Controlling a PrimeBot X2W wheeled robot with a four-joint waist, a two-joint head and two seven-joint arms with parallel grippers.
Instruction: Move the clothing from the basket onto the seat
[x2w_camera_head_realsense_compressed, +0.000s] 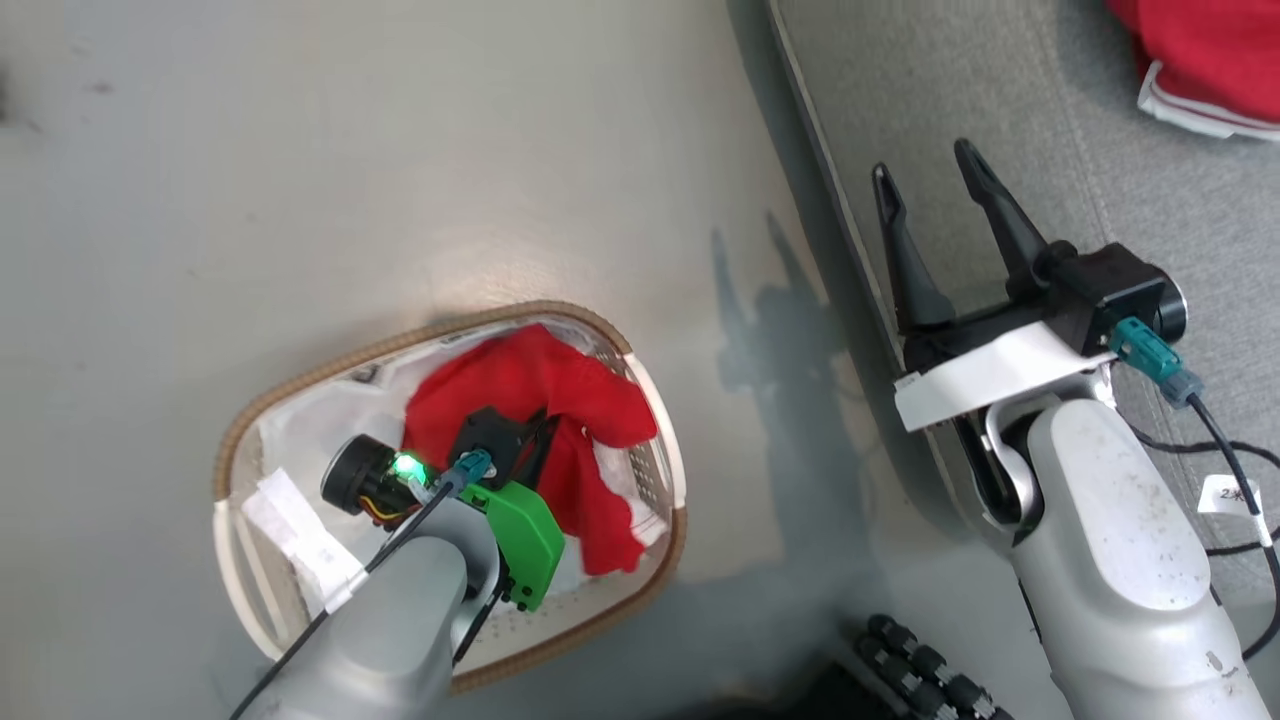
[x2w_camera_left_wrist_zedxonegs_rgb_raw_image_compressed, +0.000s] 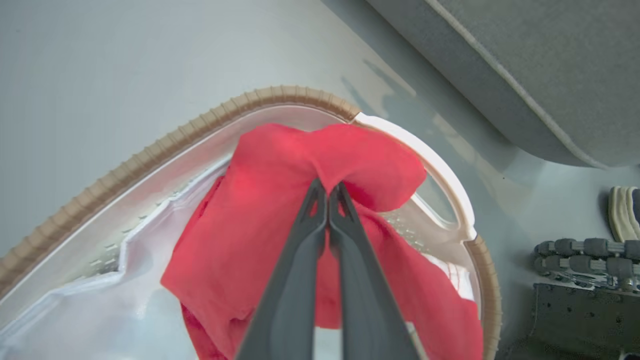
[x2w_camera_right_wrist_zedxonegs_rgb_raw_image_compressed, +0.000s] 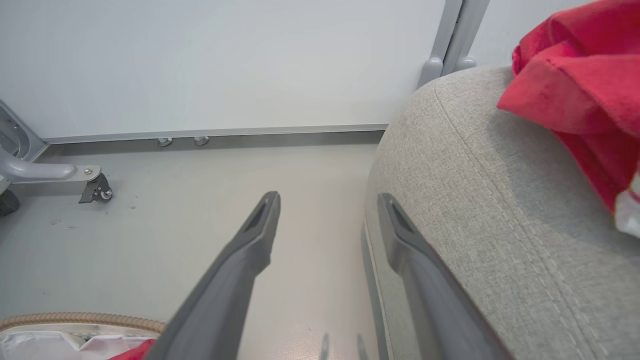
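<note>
Red clothing (x2w_camera_head_realsense_compressed: 545, 400) lies bunched in the white basket (x2w_camera_head_realsense_compressed: 235, 440) with a brown woven rim on the floor. My left gripper (x2w_camera_left_wrist_zedxonegs_rgb_raw_image_compressed: 327, 192) reaches down into the basket and is shut on a fold of the red clothing (x2w_camera_left_wrist_zedxonegs_rgb_raw_image_compressed: 280, 200); the fabric puckers at its tips. A second piece of red clothing (x2w_camera_head_realsense_compressed: 1205, 50) with white trim rests on the grey seat (x2w_camera_head_realsense_compressed: 1000, 90) at the upper right. My right gripper (x2w_camera_head_realsense_compressed: 930, 175) hangs open over the seat's left edge, holding nothing. In the right wrist view its fingers (x2w_camera_right_wrist_zedxonegs_rgb_raw_image_compressed: 260, 225) straddle the seat's edge (x2w_camera_right_wrist_zedxonegs_rgb_raw_image_compressed: 450, 175).
A white cloth liner (x2w_camera_left_wrist_zedxonegs_rgb_raw_image_compressed: 90, 300) lines the basket. Grey floor lies left of the seat. A dark ribbed part of the robot's base (x2w_camera_head_realsense_compressed: 920, 665) sits at the bottom. A wheeled metal frame leg (x2w_camera_right_wrist_zedxonegs_rgb_raw_image_compressed: 95, 187) and white wall panel stand beyond.
</note>
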